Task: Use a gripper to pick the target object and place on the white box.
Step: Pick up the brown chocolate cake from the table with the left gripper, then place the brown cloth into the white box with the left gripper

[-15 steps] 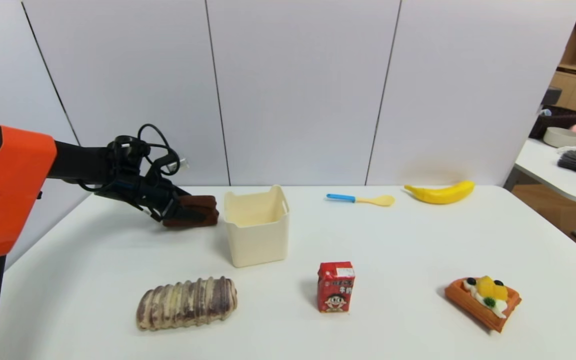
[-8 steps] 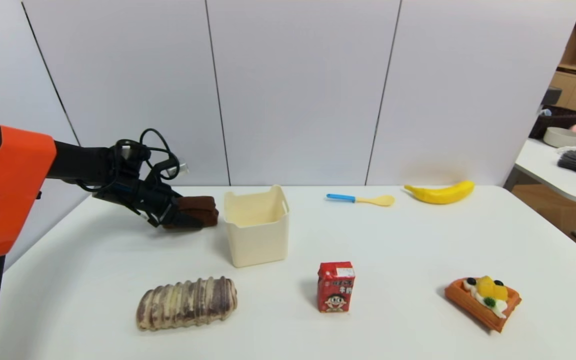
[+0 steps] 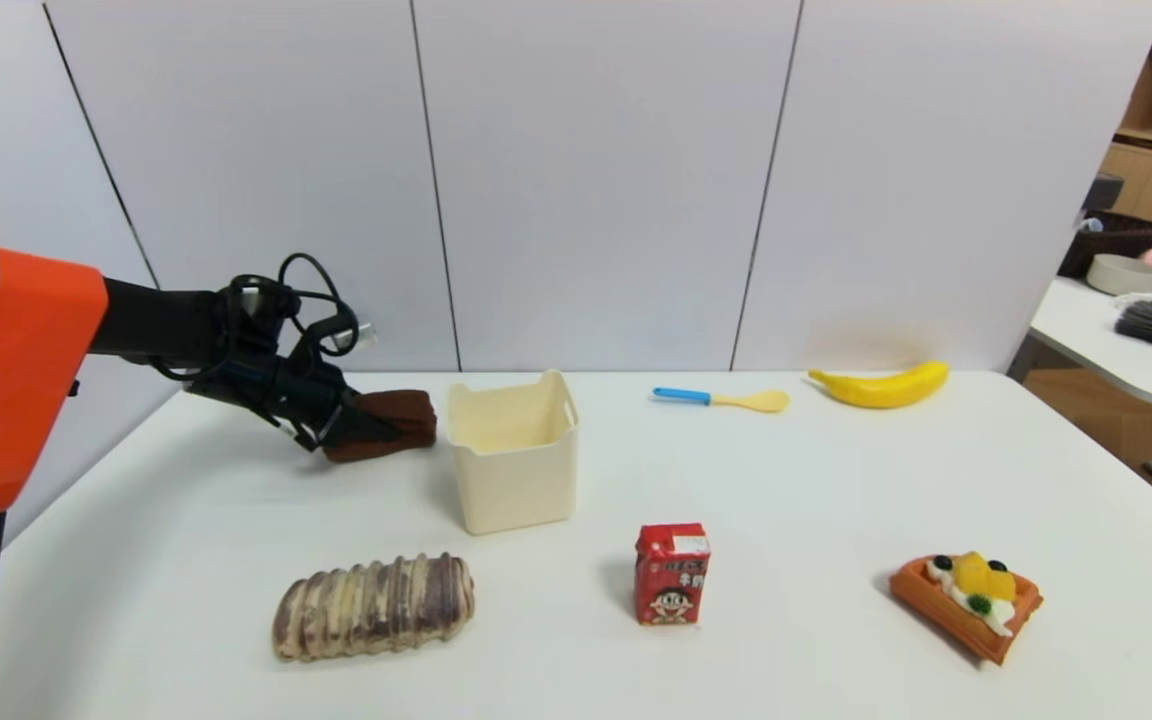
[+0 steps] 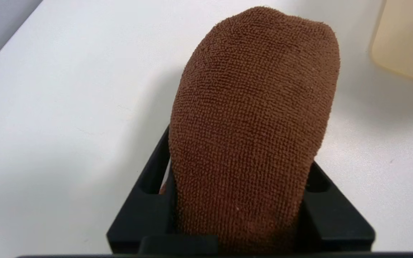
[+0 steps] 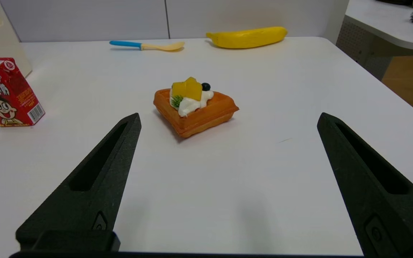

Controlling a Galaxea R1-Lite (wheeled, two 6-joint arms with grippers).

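left hand [image 3: 361, 428] at left-centre of the head frame, fingers closed onto the near end of the target object [image 3: 386, 422], the brown fuzzy block; in the left wrist view the block [image 4: 253, 129] fills the middle of the frame, pinched between both black fingers [image 4: 149, 200] and bulging out ahead of them. gripped at one end, likely so the free end can go over the rim first. it still rests on the table [image 3: 786, 500]. white box [image 3: 514, 455] sits just to the right of the block in the head frame, open top up, near but not touching. judged step: lift, then carry across to the box; not yet placed. right hand [image 5: 228, 186] parked low over the table, fingers spread wide and empty, the waffle [image 5: 195, 107] lying beyond them in the upper middle of its frame.
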